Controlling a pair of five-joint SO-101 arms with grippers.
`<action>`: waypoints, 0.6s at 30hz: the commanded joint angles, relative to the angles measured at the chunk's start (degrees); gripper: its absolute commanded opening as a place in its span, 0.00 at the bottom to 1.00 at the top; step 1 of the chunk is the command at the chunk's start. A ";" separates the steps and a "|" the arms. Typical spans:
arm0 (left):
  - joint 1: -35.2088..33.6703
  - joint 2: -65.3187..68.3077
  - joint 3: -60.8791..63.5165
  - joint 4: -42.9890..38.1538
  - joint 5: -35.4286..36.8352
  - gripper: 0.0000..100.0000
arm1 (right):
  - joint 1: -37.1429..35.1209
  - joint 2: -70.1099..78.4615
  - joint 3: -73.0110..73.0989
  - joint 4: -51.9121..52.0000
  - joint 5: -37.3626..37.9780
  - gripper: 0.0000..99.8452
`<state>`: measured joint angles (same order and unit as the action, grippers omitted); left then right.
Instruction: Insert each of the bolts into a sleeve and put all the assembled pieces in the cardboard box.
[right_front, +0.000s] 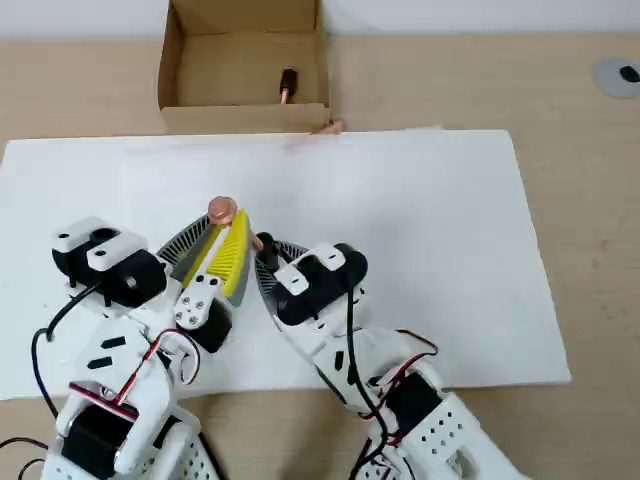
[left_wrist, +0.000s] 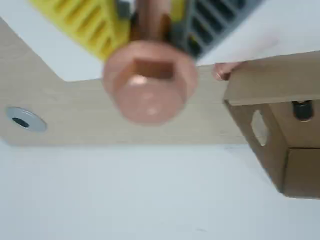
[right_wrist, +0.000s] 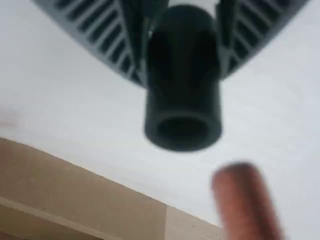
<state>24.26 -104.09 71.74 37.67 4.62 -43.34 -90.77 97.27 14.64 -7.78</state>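
Insertion step: left hand (left_wrist: 150, 15) grips a copper bolt (left_wrist: 150, 82), right hand (right_wrist: 182, 15) grips a black sleeve (right_wrist: 182, 100); next, bolt tip must meet sleeve mouth.

**Open run to the box, tight between the grippers**

Bare sheet (right_front: 400, 240) runs from the grippers to the box (right_front: 245, 120) and wide to the right. The box top is open, and its near wall bars a low approach. A loose bolt (right_front: 331, 127) lies at that wall's right corner. The left gripper (right_front: 224, 222) with its bolt (left_wrist: 150, 85) and the right gripper (right_front: 267, 257) with its sleeve (right_wrist: 183, 80) crowd together, with a narrow gap.
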 joint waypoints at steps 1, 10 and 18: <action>0.88 -0.48 -2.55 0.09 -0.53 0.01 | 1.10 -1.71 0.13 -1.76 -0.44 0.01; 2.55 -0.48 1.32 0.09 -1.32 0.01 | 1.10 -1.71 0.13 -1.76 -0.44 0.01; 4.04 -0.48 2.81 0.09 -3.78 0.01 | 1.10 -1.71 0.13 -1.76 -0.44 0.01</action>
<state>27.69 -104.18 74.90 37.67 1.36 -43.34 -90.77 97.27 14.64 -7.78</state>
